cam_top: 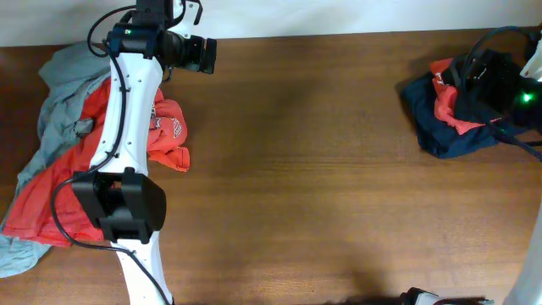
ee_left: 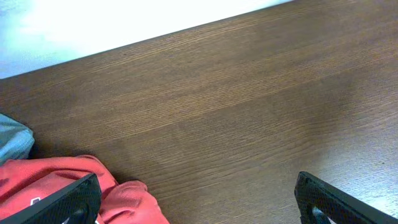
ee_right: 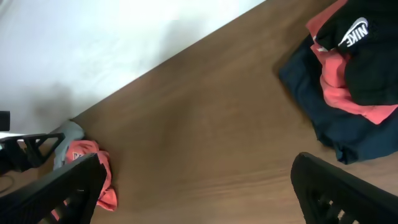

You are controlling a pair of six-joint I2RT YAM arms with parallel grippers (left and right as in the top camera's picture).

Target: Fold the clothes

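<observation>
The white left arm lies across the heap of clothes at the left end of the table and hides its middle. The frame edge cuts off the heap's left side, so no single garment's outline can be made out. What shows is a grey T-shirt at the far side and red-orange shirts spilling toward the near-left corner. The heap's long axis runs diagonally from the far edge to that corner, with a crumpled lobe bearing white lettering poking right. At the far right sits a compact stack, slightly skewed to the table edge: a navy shirt underneath, a second red-orange shirt above it, and a black shirt with a white Nike logo on top — from overhead the right arm and its cables cover much of it. The left pincer gapes wide over bare wood, gripping nothing. The right pincer is likewise spread wide and empty, with the stack off to one side.
</observation>
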